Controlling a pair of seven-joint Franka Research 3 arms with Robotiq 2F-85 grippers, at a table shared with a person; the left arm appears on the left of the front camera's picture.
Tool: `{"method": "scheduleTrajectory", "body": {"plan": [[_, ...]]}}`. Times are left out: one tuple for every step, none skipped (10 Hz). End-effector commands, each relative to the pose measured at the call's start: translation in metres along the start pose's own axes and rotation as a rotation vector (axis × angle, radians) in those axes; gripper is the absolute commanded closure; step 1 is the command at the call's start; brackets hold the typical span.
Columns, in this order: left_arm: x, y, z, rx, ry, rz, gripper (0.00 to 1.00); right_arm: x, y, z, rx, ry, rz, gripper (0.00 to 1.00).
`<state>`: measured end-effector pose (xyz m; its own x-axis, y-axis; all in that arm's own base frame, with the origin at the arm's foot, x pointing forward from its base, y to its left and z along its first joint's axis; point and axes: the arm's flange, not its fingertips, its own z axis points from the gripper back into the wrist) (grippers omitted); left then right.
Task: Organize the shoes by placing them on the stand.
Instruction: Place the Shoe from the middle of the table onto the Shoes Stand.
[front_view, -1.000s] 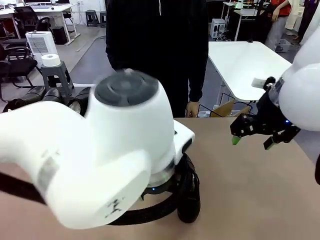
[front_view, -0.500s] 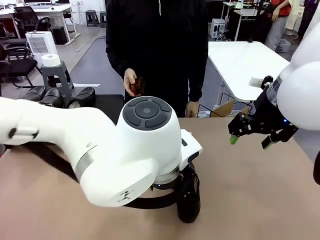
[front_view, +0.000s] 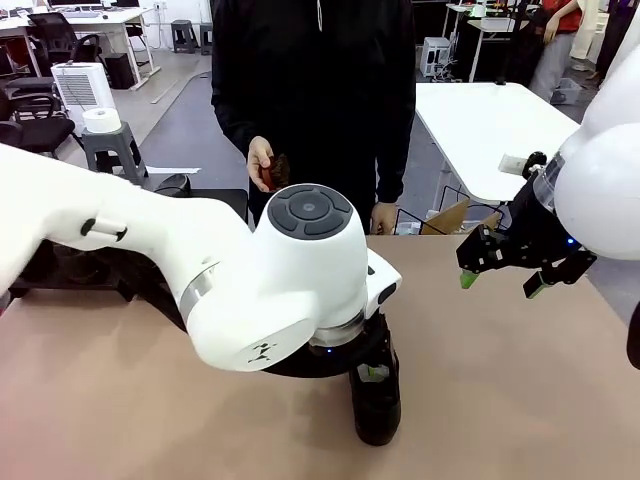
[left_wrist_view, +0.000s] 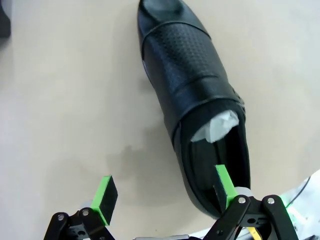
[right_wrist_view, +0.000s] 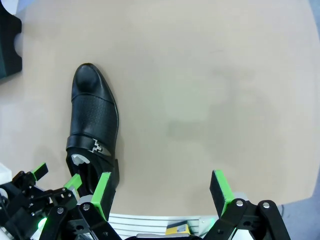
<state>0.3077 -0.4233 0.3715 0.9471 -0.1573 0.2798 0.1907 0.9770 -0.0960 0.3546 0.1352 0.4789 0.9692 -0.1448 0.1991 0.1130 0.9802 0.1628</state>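
A black shiny shoe (left_wrist_view: 195, 90) (front_view: 375, 410) with white paper stuffing lies alone on the tan table, also seen under my left wrist and from the right wrist (right_wrist_view: 92, 125). My left gripper (left_wrist_view: 165, 192) is open at its heel end. One green fingertip (left_wrist_view: 224, 186) sits inside the shoe's opening and the other (left_wrist_view: 105, 196) stands outside over the table. My right gripper (front_view: 505, 272) hangs open above the table's right side with nothing between its fingers (right_wrist_view: 161, 194). The black stand (front_view: 222, 203) is at the far left with a shoe (front_view: 172, 184) on it, mostly hidden by my left arm.
A person in black stands at the far edge, one hand (front_view: 262, 163) holding a small dark thing. A white table (front_view: 490, 125) is at the back right. A corner of the stand (right_wrist_view: 7, 47) shows in the right wrist view. Bare tabletop spreads right of the shoe.
My left arm has swung and lowered, bringing its gripper onto the shoe's heel end and covering most of the stand. The right gripper has barely moved.
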Motion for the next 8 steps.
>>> {"method": "scheduleTrajectory", "body": {"plan": [[0.005, -0.022, -0.02, 0.029, 0.0, 0.054, 0.0, 0.003, 0.001, 0.0, 0.011, 0.0, -0.005, 0.0], [0.003, -0.024, -0.025, 0.032, 0.009, 0.049, 0.0, 0.003, 0.001, 0.0, 0.011, 0.0, -0.005, 0.0], [0.003, -0.028, -0.03, 0.056, 0.016, 0.063, 0.0, 0.003, 0.001, 0.0, 0.011, 0.0, -0.005, 0.0], [0.001, -0.027, -0.033, 0.091, 0.014, 0.078, 0.0, 0.003, 0.001, 0.0, 0.011, 0.0, -0.005, 0.0], [0.001, -0.027, -0.034, 0.107, 0.022, 0.078, 0.17, 0.003, 0.001, 0.0, 0.011, 0.0, -0.005, 0.0], [0.002, -0.027, -0.034, 0.114, 0.024, 0.084, 0.36, 0.003, 0.001, 0.0, 0.011, 0.0, -0.005, 0.0], [0.002, -0.026, -0.033, 0.114, 0.025, 0.085, 0.54, 0.003, 0.001, 0.0, 0.011, 0.0, -0.005, 0.0], [0.001, -0.028, -0.033, 0.111, 0.03, 0.091, 0.73, 0.003, 0.001, 0.0, 0.011, 0.0, -0.005, 0.0]]}}
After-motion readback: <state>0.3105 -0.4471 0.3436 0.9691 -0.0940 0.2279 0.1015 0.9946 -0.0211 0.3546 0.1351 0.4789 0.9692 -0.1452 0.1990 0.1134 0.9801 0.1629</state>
